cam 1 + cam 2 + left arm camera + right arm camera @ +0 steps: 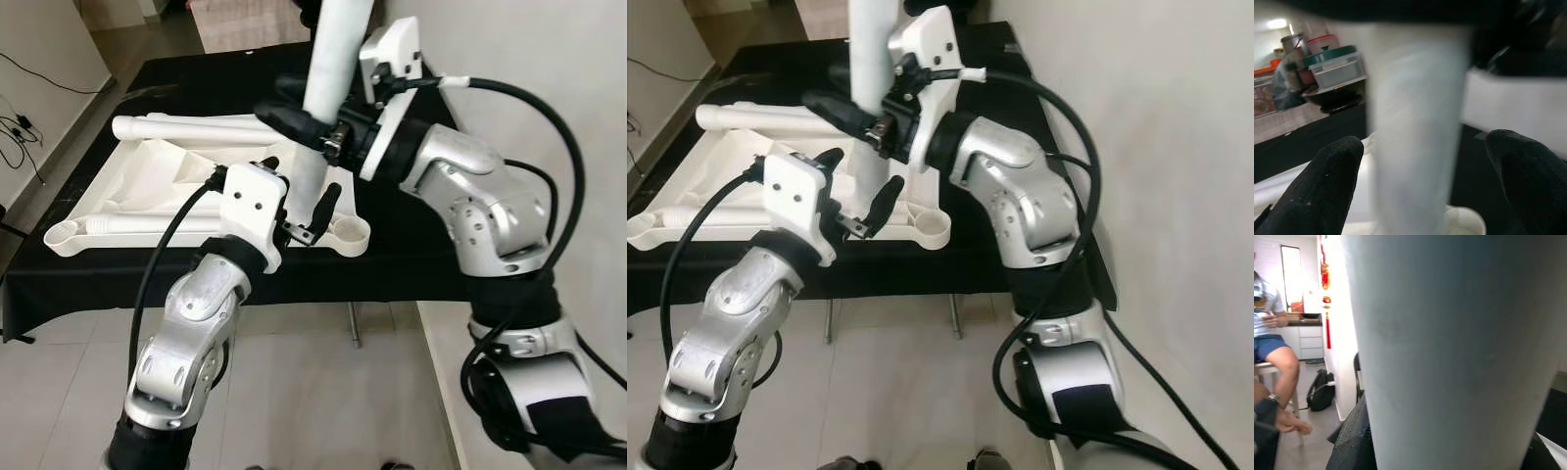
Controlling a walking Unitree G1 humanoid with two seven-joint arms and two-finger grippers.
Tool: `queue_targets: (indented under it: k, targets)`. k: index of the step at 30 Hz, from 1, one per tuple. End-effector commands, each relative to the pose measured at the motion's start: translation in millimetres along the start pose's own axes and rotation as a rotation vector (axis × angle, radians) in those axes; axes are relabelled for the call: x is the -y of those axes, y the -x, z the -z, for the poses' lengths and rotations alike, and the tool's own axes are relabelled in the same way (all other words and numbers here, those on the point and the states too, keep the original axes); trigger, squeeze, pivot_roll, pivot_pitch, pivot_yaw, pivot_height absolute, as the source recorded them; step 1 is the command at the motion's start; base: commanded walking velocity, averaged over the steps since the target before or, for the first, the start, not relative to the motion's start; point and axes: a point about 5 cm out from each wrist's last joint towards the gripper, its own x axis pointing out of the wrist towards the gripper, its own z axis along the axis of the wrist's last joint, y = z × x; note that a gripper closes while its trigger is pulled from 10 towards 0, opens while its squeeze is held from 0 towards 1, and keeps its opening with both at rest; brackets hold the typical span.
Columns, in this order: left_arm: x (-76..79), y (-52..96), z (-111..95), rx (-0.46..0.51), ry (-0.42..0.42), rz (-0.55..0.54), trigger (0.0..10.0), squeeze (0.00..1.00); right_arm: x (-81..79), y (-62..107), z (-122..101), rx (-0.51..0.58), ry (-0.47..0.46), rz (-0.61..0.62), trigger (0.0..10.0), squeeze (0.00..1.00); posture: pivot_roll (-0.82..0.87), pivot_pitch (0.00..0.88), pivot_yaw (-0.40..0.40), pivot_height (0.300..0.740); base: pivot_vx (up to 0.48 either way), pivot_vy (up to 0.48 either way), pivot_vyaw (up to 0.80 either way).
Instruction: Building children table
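Note:
A white table leg (328,59) stands upright over the near right corner of the upside-down white tabletop (147,186), which lies on a black-covered table (411,259). My right gripper (312,132) is shut on the leg at mid height. Lower down, my left gripper (299,191) is open, one black finger (1327,181) on each side of the leg (1415,137) without touching it. A second leg (186,127) lies across the far side of the tabletop and a third (127,225) along its near edge. The round corner socket (353,233) sits beside the upright leg's foot.
A white wall (549,59) runs close along my right. Pale tiled floor (323,392) lies in front of the table, with black cables (20,127) at the far left. The right wrist view has a seated person (1273,352) and a dark backpack (1322,389) on the floor.

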Motion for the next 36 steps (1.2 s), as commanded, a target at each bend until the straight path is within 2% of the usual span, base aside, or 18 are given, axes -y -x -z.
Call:
queue_targets:
  k: [1,6,7,13,22,28,29,31,32,33,36]
  targets:
    - [0.8,-1.0,2.5,-0.003,-0.001,0.008,10.0,0.0,-7.9,-3.8,-0.4,0.002,0.001,-0.036,10.0,0.0,-0.09,0.09,0.091,0.74,0.0,0.0,0.0]
    - [-2.9,-0.5,6.4,-0.025,-0.027,-0.03,10.0,0.0,-12.1,-4.4,2.2,-0.004,-0.012,-0.05,10.0,0.0,-0.08,0.083,0.09,0.74,0.0,0.0,0.0]
    - [-4.4,0.1,7.6,-0.033,-0.03,-0.041,0.0,0.0,-12.7,-4.3,2.8,-0.005,-0.013,-0.049,10.0,0.0,-0.08,0.081,0.086,0.74,0.0,0.0,0.0]
    - [-7.9,1.5,9.5,-0.046,-0.041,-0.064,0.0,0.0,-12.0,-4.2,4.5,-0.013,-0.01,-0.033,10.0,0.0,-0.08,0.077,0.083,0.74,0.0,0.0,0.0]
    - [-21.6,4.0,11.8,-0.059,-0.069,-0.122,0.0,0.0,-8.8,-2.8,11.3,-0.056,-0.014,0.004,10.0,0.0,-0.08,0.08,0.081,0.74,0.0,0.0,0.0]
    - [-21.9,4.2,9.7,-0.043,-0.063,-0.095,0.0,0.0,-8.8,0.2,16.4,-0.082,-0.03,-0.011,10.0,0.0,-0.08,0.083,0.08,0.74,0.0,0.0,0.0]
    - [-19.4,5.0,7.1,-0.028,-0.053,-0.05,0.0,0.0,-10.3,1.9,19.4,-0.095,-0.035,-0.029,10.0,1.0,-0.07,0.082,0.079,0.74,0.0,0.0,0.0]
    - [-19.4,5.0,7.1,-0.028,-0.053,-0.05,0.0,0.0,-10.3,1.9,19.4,-0.095,-0.035,-0.029,10.0,1.0,-0.07,0.082,0.079,0.74,0.0,0.0,0.0]
    - [-12.8,7.8,3.0,-0.006,-0.028,0.061,0.0,0.0,-13.3,5.2,25.5,-0.122,-0.043,-0.074,10.0,0.82,-0.07,0.082,0.079,0.74,0.0,0.0,0.0]
    - [-9.4,9.7,1.0,0.002,-0.017,0.116,0.0,0.0,-15.3,6.8,28.1,-0.139,-0.041,-0.103,10.0,0.38,-0.07,0.081,0.08,0.74,0.0,0.0,0.0]
    - [-7.4,10.9,-0.3,0.006,-0.011,0.149,0.0,0.0,-16.6,7.8,29.7,-0.15,-0.04,-0.123,10.0,0.38,-0.07,0.082,0.079,0.74,0.0,0.0,0.0]
